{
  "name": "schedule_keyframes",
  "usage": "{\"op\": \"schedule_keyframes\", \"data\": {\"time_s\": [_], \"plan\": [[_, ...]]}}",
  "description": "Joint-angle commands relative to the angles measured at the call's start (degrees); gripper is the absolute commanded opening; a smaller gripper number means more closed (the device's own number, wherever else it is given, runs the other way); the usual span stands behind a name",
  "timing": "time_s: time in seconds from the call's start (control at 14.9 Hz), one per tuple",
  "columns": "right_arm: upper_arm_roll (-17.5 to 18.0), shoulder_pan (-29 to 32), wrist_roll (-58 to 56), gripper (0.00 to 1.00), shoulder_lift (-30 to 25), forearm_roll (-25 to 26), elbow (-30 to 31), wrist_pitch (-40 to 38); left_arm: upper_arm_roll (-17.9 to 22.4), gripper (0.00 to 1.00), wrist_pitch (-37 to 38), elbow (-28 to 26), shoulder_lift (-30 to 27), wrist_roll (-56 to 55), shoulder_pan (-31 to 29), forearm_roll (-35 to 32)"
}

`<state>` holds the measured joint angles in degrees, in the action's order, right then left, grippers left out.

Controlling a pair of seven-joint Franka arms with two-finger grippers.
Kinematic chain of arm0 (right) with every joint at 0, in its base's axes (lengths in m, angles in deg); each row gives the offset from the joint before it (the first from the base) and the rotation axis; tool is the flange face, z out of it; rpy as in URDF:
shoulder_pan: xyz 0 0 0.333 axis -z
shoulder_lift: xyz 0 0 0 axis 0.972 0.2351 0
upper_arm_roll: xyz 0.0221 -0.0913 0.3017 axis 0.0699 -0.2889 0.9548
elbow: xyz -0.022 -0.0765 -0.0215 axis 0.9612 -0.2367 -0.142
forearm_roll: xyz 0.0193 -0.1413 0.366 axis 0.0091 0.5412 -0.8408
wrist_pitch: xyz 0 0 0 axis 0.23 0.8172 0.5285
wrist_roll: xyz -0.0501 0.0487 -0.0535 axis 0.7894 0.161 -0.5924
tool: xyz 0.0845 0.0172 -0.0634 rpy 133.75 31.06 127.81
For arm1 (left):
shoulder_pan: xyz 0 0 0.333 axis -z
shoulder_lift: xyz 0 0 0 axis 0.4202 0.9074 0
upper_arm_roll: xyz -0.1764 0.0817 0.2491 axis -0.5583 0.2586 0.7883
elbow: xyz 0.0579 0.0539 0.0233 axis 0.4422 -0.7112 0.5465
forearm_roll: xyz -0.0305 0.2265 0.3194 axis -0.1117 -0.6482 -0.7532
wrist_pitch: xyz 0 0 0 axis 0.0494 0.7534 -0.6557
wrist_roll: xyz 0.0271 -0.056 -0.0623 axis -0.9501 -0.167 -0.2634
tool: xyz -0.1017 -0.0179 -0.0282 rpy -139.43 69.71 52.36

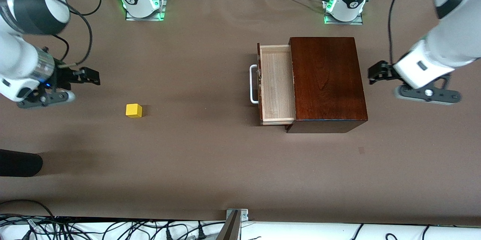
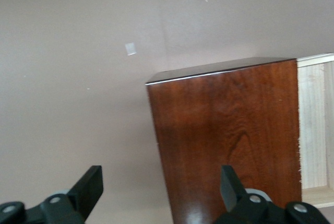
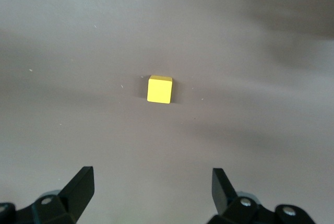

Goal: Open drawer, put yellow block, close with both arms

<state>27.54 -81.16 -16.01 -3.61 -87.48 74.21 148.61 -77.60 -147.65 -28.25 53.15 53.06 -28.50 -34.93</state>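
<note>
On the matte brown table (image 1: 210,165), the glossy mahogany box (image 1: 327,82) has its pale raw-wood drawer (image 1: 276,82) slid out, white U-bar handle (image 1: 253,84) at the box's 9 o'clock. The small sharp-edged yellow block (image 1: 134,110) sits well apart toward the right arm's end. Right gripper (image 1: 92,76) hangs with fingers spread at the block's 10 o'clock; left gripper (image 1: 375,71) hangs with fingers spread at the box's 3 o'clock, nothing held

Even overhead light, soft shadows on the surface (image 1: 210,150); glare streaks the glossy box (image 2: 229,130) (wrist views slightly soft).
</note>
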Motion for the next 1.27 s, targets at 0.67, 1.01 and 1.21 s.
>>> {"op": "schedule_keyframes", "data": {"time_s": [0.67,1.01,1.21], "plan": [[0.8,-1.9,12.4,1.00,14.2,-0.4,13.5,32.0,10.8,1.00,-13.1,-21.5,-16.1,2.4,4.8,4.0],[0.7,-1.9,12.7,1.00,14.2,-0.4,19.4,37.7,10.6,1.00,-11.9,-20.7,-16.0,2.5,4.9,4.0],[0.6,-1.7,12.6,1.00,14.9,-0.4,21.5,40.7,10.6,1.00,-11.7,-20.6,-16.0,2.5,5.1,4.0]]}}
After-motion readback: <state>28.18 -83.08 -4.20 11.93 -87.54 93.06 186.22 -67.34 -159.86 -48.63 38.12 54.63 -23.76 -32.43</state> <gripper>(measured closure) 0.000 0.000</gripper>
